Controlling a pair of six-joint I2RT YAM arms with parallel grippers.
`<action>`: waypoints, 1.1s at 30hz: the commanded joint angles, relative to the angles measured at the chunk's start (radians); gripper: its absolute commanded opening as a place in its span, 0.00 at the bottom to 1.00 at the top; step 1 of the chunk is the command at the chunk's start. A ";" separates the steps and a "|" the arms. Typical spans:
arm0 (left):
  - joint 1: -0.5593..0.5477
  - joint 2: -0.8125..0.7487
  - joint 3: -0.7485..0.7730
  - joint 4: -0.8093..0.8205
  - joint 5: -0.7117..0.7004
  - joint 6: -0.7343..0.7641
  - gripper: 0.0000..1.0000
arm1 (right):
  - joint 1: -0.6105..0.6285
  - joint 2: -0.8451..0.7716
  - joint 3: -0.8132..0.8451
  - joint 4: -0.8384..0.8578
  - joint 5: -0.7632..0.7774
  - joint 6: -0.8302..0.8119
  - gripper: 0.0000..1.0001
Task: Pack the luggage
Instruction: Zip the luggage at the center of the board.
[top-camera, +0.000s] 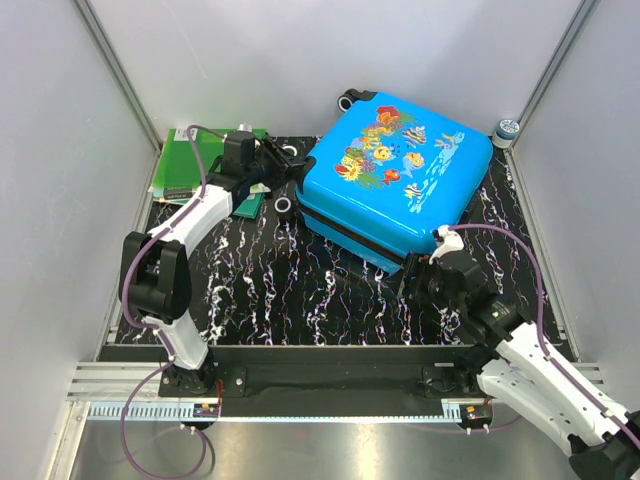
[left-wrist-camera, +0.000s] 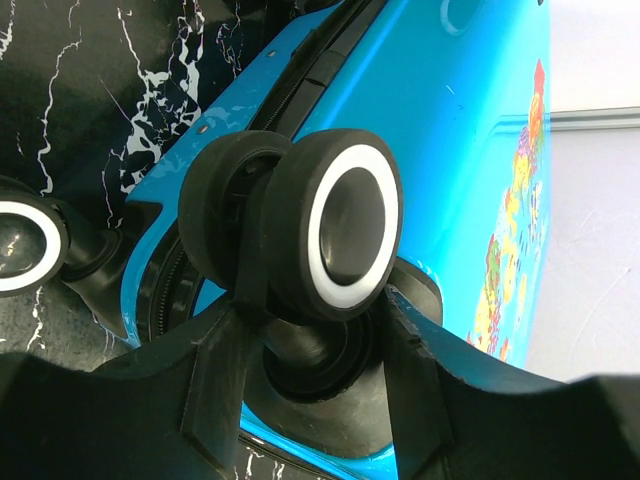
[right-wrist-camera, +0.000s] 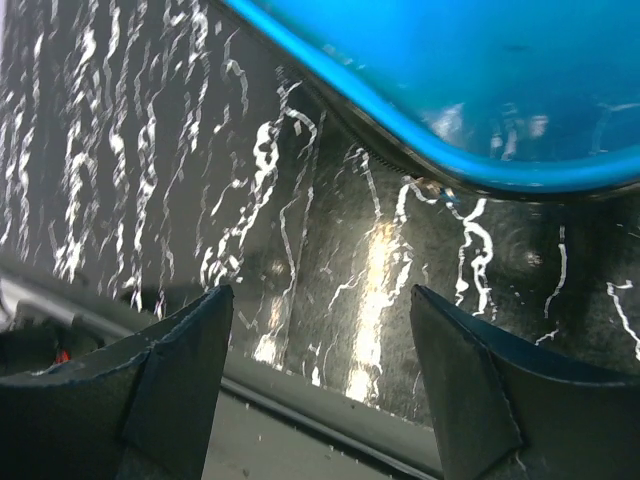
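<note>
The luggage (top-camera: 400, 170), a bright-blue hard-shell suitcase with a fish print, lies shut and flat on the black marbled mat (top-camera: 300, 290) at the back right. My left gripper (top-camera: 288, 163) reaches its left end. In the left wrist view the fingers (left-wrist-camera: 225, 370) press on both sides of a black wheel (left-wrist-camera: 335, 225), at its caster, against the blue shell (left-wrist-camera: 440, 120). A second wheel (left-wrist-camera: 20, 245) shows at the left. My right gripper (top-camera: 415, 272) sits just off the suitcase's near corner, open, with only mat between its fingers (right-wrist-camera: 190, 350) below the blue edge (right-wrist-camera: 450, 80).
Green folders (top-camera: 190, 160) lie at the back left under the left arm. A small grey roll (top-camera: 508, 128) stands at the back right corner. Grey walls enclose the mat on three sides. A metal rail (top-camera: 330, 405) runs along the near edge.
</note>
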 joint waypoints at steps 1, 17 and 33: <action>-0.090 0.023 -0.002 -0.067 0.262 0.288 0.00 | 0.064 0.035 0.001 0.017 0.205 0.076 0.77; -0.087 0.026 -0.002 -0.066 0.283 0.282 0.00 | 0.179 0.172 -0.078 0.312 0.543 0.102 0.67; -0.087 0.019 -0.006 -0.060 0.298 0.274 0.00 | 0.264 0.203 -0.138 0.431 0.762 0.088 0.57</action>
